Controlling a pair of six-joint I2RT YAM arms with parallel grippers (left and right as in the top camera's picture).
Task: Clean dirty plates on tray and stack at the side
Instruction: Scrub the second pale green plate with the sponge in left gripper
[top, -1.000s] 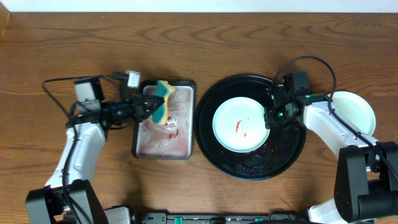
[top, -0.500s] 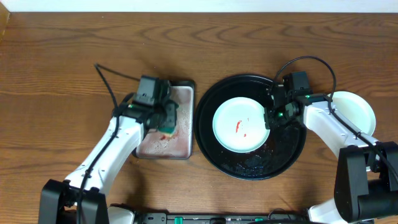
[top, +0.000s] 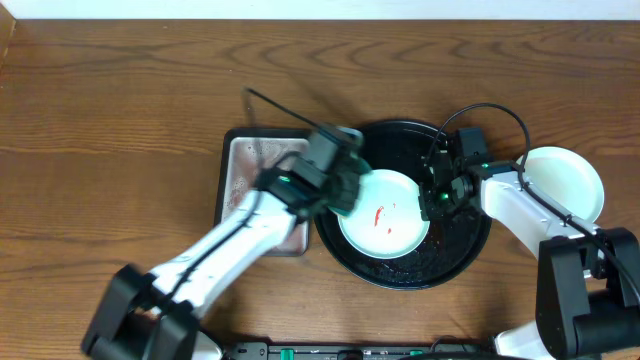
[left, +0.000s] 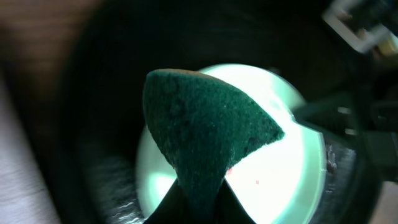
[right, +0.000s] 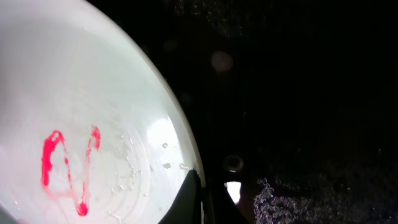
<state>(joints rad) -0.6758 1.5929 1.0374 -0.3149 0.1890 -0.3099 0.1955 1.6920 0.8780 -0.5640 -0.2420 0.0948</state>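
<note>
A pale mint-green plate (top: 392, 228) with a red sauce smear (right: 62, 163) lies in the round black tray (top: 462, 245). My left gripper (top: 348, 188) is shut on a dark green sponge (left: 205, 134) and holds it over the plate's left part (left: 292, 168). My right gripper (top: 432, 196) is shut on the plate's right rim (right: 180, 143), one finger inside the rim (right: 200, 190) and one outside on the wet tray (right: 298, 93). A second pale plate (top: 566, 180) with no smear lies on the bare wood at the right. The yellow plate is out of view.
The rectangular silver metal tray (top: 250, 172) with pinkish soapy water stands just left of the black tray. My left arm crosses over it. Bubbles and water lie on the black tray floor (right: 311, 193).
My left arm has swung right from the silver tray, carrying the sponge to over the plate's left side. My right gripper has stayed at the plate's right rim.
</note>
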